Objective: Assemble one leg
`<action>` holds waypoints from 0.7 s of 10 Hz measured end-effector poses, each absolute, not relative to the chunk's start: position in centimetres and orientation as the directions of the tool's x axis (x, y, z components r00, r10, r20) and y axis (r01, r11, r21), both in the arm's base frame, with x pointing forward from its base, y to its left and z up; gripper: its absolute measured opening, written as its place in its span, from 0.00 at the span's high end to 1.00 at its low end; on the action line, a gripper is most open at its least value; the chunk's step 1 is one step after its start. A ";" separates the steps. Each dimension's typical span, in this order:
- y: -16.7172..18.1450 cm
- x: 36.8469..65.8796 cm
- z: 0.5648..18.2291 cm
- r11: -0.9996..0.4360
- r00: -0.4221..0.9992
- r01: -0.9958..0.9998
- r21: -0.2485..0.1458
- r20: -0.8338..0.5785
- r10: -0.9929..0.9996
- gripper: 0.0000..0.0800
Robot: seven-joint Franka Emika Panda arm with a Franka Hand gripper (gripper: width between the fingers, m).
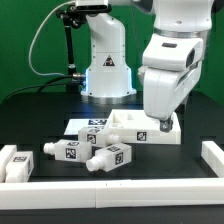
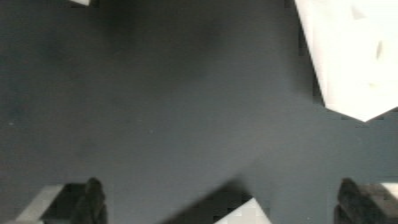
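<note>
On the matte black worktop [image 1: 150,175], a white L-shaped border piece [image 1: 18,165] lies at the exterior view's left. Next to it a stubby white plastic leg [image 1: 62,153] with square tags lies on its side, with other legs [image 1: 110,158] beside it. The arm [image 1: 170,70] leans down over the right end of the white tray-shaped part [image 1: 125,128]. Its fingers [image 2: 80,200] are spread wide and hold nothing.

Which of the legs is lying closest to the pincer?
The leg farthest to the exterior view's right, beside the tray-shaped part; the others lie farther left, away from the pincer.
</note>
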State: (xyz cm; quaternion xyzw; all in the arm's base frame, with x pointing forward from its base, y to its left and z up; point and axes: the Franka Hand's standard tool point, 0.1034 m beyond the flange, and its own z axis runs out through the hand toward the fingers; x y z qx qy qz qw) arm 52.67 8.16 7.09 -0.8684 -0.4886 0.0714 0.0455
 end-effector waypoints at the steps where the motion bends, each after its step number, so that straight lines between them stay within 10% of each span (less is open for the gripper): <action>1: 8.2 52.7 7.1 -0.518 0.512 0.842 -0.149 -0.080 0.855 0.19; 7: 0.5 53.7 6.6 -0.250 0.249 0.954 -0.166 -0.027 0.968 0.19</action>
